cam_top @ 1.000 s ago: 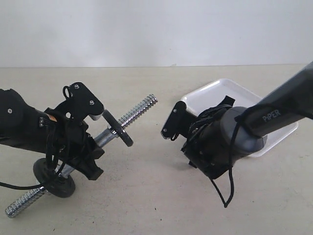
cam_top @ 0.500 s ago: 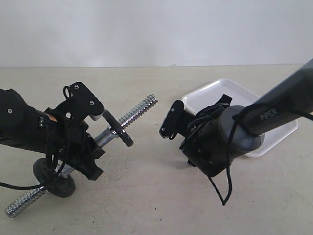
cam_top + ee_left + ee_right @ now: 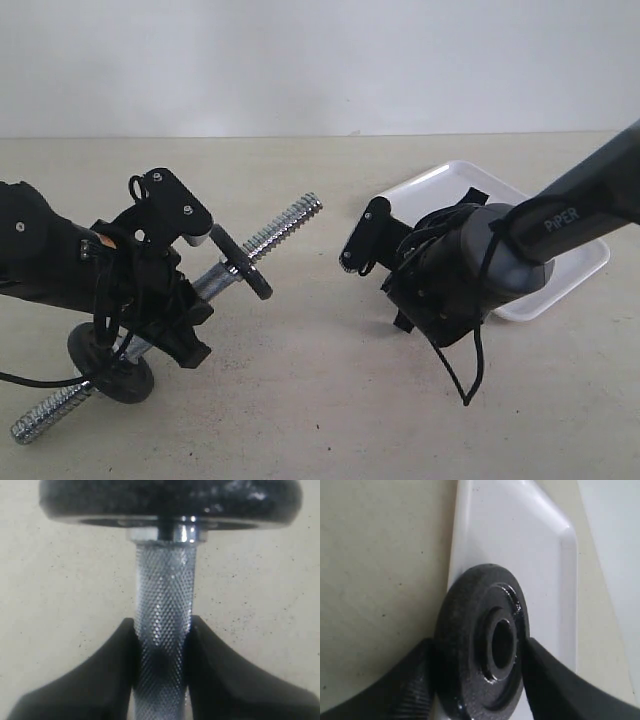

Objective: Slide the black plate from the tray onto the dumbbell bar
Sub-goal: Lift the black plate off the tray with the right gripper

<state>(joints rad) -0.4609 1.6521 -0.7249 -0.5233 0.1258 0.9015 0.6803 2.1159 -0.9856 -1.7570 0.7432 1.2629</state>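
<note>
Left of the tray (image 3: 425,185), the dumbbell bar (image 3: 280,228) slants up rightward.

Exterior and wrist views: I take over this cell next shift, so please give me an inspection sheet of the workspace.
Surface: beige tabletop, faintly speckled.
Job's things: black plate leaning on the tray rim; dumbbell bar tilted, lower end on the tabletop, two discs on it.
Clutter: nothing seen.
Grippers: left gripper shut on the dumbbell bar's knurled middle; right gripper part open around the black plate.
Cables: black cable loop hangs under the right wrist; second cable trails by the left arm.
Surroundings: plain pale wall.
</note>
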